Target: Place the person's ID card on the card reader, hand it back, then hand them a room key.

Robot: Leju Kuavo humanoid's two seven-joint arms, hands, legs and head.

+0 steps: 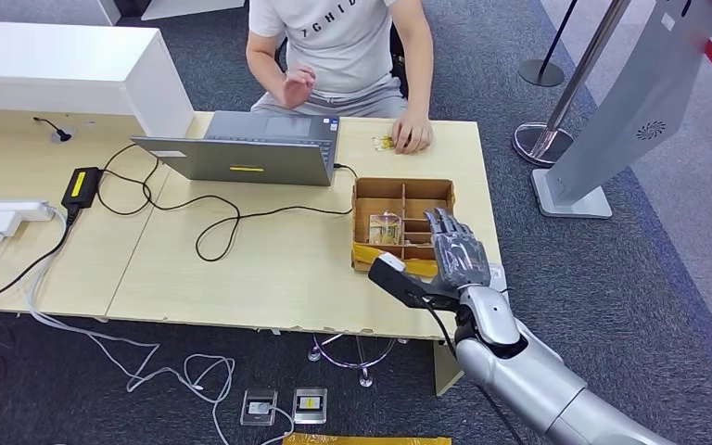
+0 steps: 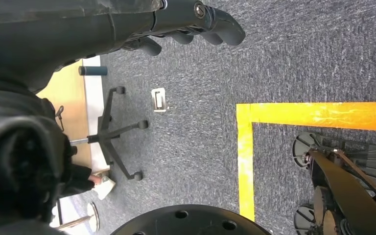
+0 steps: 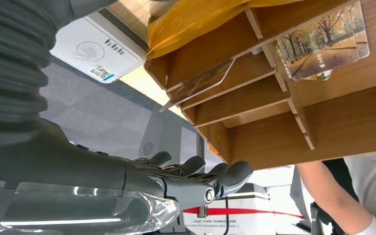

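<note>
A person sits at the far side of the table (image 1: 241, 269) with one hand resting on a small yellowish card (image 1: 385, 143) near the far edge. A wooden divided box (image 1: 367, 202) stands at the table's right end and holds tree-picture cards (image 1: 385, 227) (image 3: 323, 44); another card (image 3: 200, 83) leans in a side slot. My right hand (image 1: 454, 250) (image 3: 191, 176) hovers over the box's right side, fingers stretched out, holding nothing. A white card reader (image 3: 98, 54) lies beside the box near my wrist. My left hand (image 2: 196, 24) hangs over the carpet, holding nothing.
An open grey laptop (image 1: 250, 148) sits mid-table with black cables, a black adapter (image 1: 82, 184) and a white power strip (image 1: 5, 213) to the left. A stanchion base (image 1: 542, 141) and a white kiosk stand (image 1: 612, 120) are on the floor to the right. A chair base (image 2: 115, 132) stands beside yellow floor tape (image 2: 245, 152).
</note>
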